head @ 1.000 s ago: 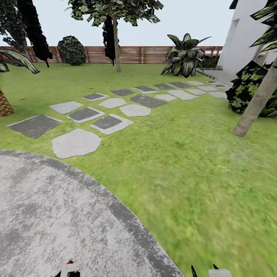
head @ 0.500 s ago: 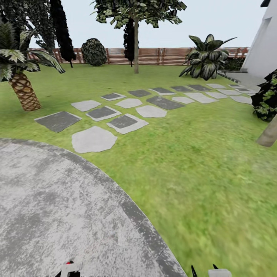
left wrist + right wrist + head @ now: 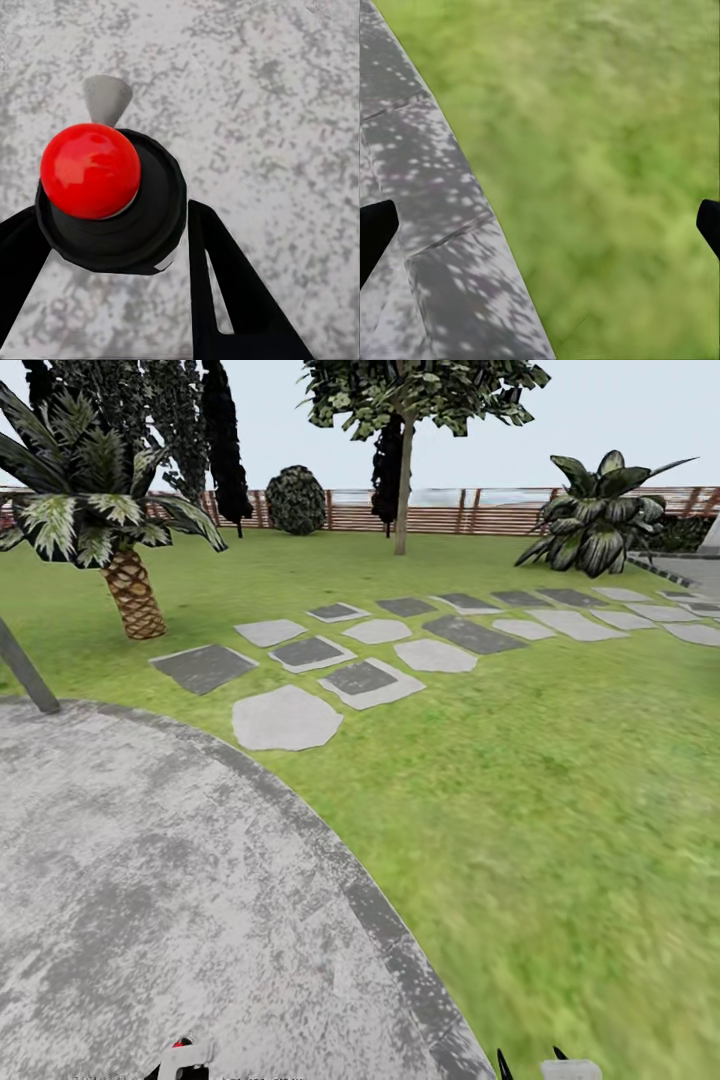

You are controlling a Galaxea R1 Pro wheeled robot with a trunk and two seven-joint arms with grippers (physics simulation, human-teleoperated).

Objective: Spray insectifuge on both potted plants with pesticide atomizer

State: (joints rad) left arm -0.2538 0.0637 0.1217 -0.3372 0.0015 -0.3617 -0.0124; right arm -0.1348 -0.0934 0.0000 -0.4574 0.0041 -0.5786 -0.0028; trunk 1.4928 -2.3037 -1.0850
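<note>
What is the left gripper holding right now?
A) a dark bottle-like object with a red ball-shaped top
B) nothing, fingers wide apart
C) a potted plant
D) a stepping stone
A: in the left wrist view the left gripper has its black fingers on either side of a dark round-bodied object with a shiny red ball top and a grey nozzle, above the mottled grey patio.

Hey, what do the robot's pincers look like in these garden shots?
The left pincer has flat, matte black, tapering fingers; one finger has a narrow slot cut through it. The right pincer shows only its black fingertips. In the head view, the pincers' housings look white.
</note>
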